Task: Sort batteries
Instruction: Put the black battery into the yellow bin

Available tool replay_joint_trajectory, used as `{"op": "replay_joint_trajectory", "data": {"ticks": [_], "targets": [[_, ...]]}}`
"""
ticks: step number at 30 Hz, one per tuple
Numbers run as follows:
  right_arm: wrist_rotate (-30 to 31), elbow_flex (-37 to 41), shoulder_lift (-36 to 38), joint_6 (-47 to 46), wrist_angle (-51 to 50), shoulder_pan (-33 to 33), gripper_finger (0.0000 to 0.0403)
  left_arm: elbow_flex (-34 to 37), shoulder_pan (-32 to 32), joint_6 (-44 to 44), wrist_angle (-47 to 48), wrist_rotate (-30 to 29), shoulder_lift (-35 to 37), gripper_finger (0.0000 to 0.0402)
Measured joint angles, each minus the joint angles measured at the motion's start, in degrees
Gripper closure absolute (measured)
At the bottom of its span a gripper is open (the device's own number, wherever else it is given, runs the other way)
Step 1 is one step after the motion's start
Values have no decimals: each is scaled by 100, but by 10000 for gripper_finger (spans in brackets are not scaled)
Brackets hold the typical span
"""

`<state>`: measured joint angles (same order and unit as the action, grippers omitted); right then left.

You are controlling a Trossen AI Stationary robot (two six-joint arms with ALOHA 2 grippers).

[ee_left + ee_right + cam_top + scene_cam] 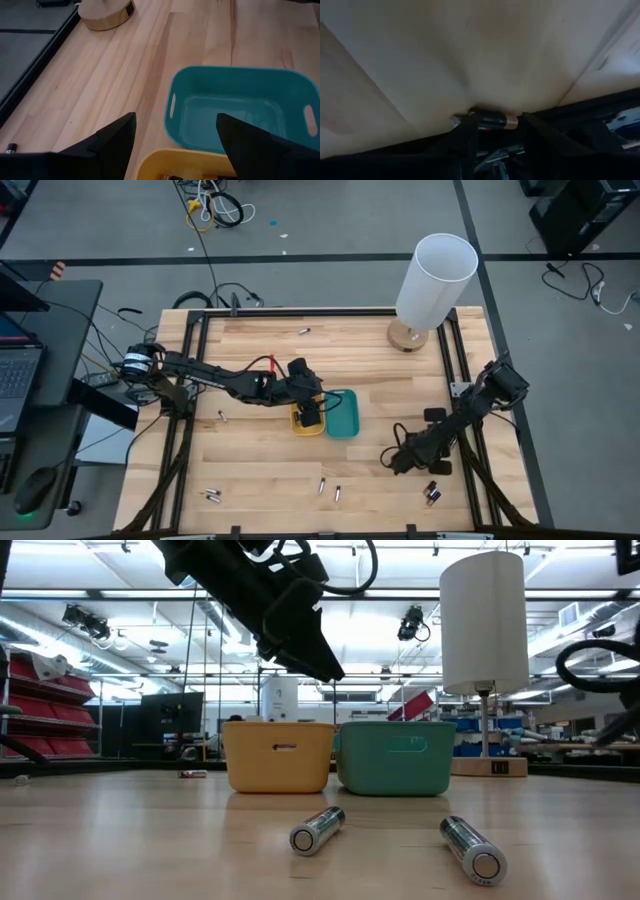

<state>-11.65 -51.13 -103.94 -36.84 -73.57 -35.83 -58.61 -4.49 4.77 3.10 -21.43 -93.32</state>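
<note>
left end effector [310, 412] hangs over the yellow tray [300, 423], fingers [112, 145] spread wide apart with nothing between them; left wrist view shows the yellow tray rim [185, 162] right under the fingers with dark batteries [172, 176] lying inside it. the teal tray [342, 413] sits touching the yellow one, just beyond the end effector on the side toward the lamp, looks bare inside [235, 112]. right end effector [393, 460] lies low on the counter [260, 470] on the right side; in the right wrist view its fingers are part open by a dark and copper battery [492, 120] on the wood. loose batteries scattered on the counter: two silvery ones [329, 489] near the front edge, below the left end effector, seen close in the low view [318, 830] [472, 849]; a pair [211, 496] at the front left; a pair [432, 494] just beside the right end effector; one small one [221, 416] left of the yellow tray under the left arm; one [304, 331] far back near the counter edge. white lamp [432, 280] on a wooden base stands at the back right, well apart from both end effectors.
</note>
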Motion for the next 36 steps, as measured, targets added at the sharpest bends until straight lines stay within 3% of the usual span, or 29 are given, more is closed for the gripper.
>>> {"op": "replay_joint_trajectory", "data": {"ticks": [10,21,36], "targets": [[-67,2,0,57,-33,-56,265,0,0,21,-73,0,0,110],[-593,2,-2,-1094,-23,172,265,0,39,25,-215,1,0,110],[-747,4,-4,-3841,358,101,266,0,37,21,-177,0,0,110]]}}
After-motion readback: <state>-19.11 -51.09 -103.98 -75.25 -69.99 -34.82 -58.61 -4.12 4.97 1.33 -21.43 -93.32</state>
